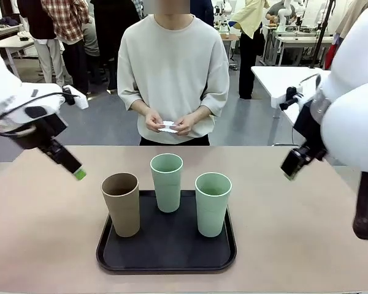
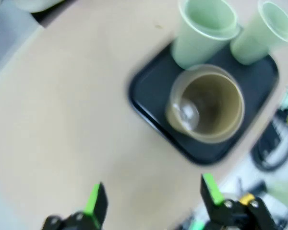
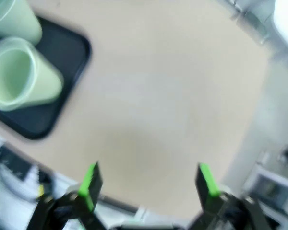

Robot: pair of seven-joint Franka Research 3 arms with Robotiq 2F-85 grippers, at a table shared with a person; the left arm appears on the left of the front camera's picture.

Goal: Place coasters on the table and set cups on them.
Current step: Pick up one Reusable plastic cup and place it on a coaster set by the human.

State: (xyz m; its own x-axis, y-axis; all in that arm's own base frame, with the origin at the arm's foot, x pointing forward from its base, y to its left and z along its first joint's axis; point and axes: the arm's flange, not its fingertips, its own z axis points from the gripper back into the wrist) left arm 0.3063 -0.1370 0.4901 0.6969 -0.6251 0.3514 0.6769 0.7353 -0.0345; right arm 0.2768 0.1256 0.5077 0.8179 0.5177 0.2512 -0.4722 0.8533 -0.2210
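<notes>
Beige table [image 1: 49,233], coasters [image 1: 167,127] mostly hidden in hands [image 1: 185,124] — count unclear

The left gripper [image 1: 78,173] hangs at the left of the front view, angled down toward the centre, its fingers [image 2: 94,201] spread wide and holding nothing. The right gripper [image 1: 289,172] mirrors it at the right, equally spread. The person's hands [image 1: 169,124] meet at waist height, upper centre.

Tray [image 1: 167,254]: lower centre, on table [image 1: 43,239].
Back cup [image 1: 167,182]: tray rear.
Left cup [image 1: 121,204]: tray front-left.
Right cup [image 1: 213,203]: tray front-right.
Coasters [image 1: 167,127]: upper centre, in person's hands [image 1: 154,120].
</notes>
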